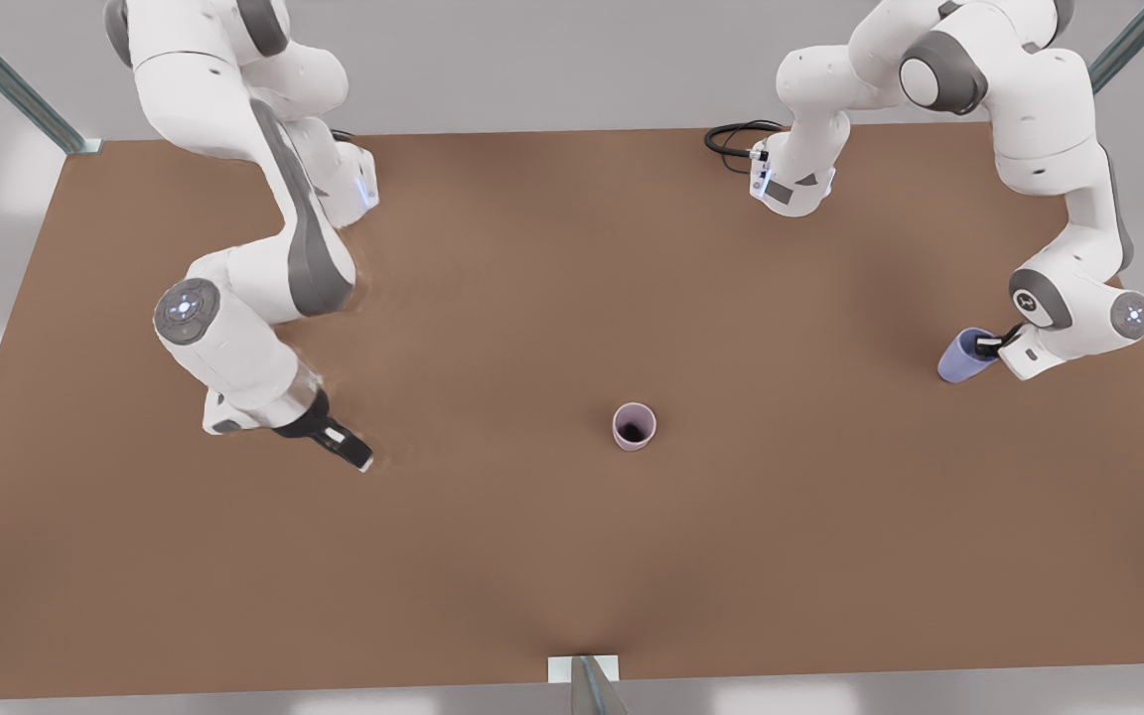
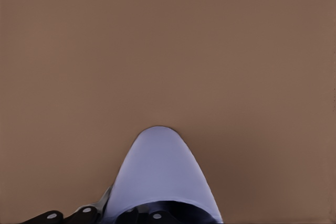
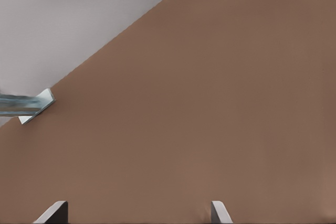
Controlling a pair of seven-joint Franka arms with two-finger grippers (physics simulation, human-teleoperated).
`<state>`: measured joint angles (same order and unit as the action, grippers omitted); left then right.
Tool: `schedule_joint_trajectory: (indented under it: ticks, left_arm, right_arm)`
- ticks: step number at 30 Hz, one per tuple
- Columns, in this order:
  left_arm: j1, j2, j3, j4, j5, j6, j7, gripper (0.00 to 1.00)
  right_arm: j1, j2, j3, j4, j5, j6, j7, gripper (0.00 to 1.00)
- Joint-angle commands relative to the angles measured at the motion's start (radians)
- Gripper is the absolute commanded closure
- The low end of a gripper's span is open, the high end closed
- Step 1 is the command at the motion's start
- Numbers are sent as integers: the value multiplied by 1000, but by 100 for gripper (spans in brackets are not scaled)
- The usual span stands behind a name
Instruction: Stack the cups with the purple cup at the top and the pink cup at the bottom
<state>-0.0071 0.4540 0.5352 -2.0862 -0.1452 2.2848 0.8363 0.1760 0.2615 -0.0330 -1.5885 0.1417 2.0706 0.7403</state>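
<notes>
Left wrist view puts the purple cup [image 2: 160, 174] right under your left gripper [image 2: 123, 216], the dark fingers [image 2: 155, 216] pinched on its rim, one of them seemingly inside the mouth. In the front view that left gripper [image 1: 997, 345] sits at the front view's right, and the cup [image 1: 964, 356] hangs tilted from it, base pointing away from the wrist, low over the table [image 1: 572, 556].

A rim pinch on a tilted cup is your main risk: swing fast and it may rotate or slip out. It also has to be righted before it can nest; lowered at this tilt, it would likely knock the pink cup over.

The pink cup [image 1: 634, 426] stands upright, mouth up, well apart from your hand, toward mid-table. Nothing lies between them, so the path is open. The table edge runs near the outer side of your hand; move inward.

Your right gripper [image 1: 349, 452] waits at the front view's left, low over bare table, its fingers [image 3: 52, 213] spread wide and holding nothing, well clear of the pink cup.
</notes>
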Motion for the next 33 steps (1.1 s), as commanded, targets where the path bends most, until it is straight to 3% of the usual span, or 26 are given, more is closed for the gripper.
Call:
schedule_joint_trajectory:
  ticks: [1, 4, 9, 12, 13, 16, 20, 27, 33]
  left_arm:
    - [-2, -8, -9, 9, -11, -28, 115, 79]
    - [-20, -9, -31, 35, -11, -56, 44, 79]
    - [-180, -46, -75, 337, -30, -473, -301, 79]
    - [-257, -63, -236, 436, -60, -527, -632, 79]
    - [-257, -58, -300, 479, -60, -567, -743, 79]
    - [-260, -58, -440, 495, -59, -579, -936, 79]
    - [-350, -21, -451, 551, -76, -573, -1099, 79]
    - [-421, 153, -514, 811, -120, -567, -1402, 79]
    - [-445, 212, -552, 868, -120, -502, -1514, 79]
  right_arm:
    - [-125, -50, -16, -1, -1, -233, -791, 0]
    - [-161, -11, -12, 48, -160, -239, -846, 0]
    - [-207, -10, -19, 55, -123, -284, -931, 0]
    - [-205, 16, -10, 111, -120, -311, -938, 0]
    - [-182, 13, -1, 156, -120, -414, -931, 0]
    - [-196, 25, -5, 193, -122, -420, -931, 0]
    - [-220, 18, -19, 262, -122, -443, -932, 0]
    - [-239, 18, -22, 280, -137, -466, -932, 0]
    - [-242, 25, -21, 294, -136, -462, -932, 0]
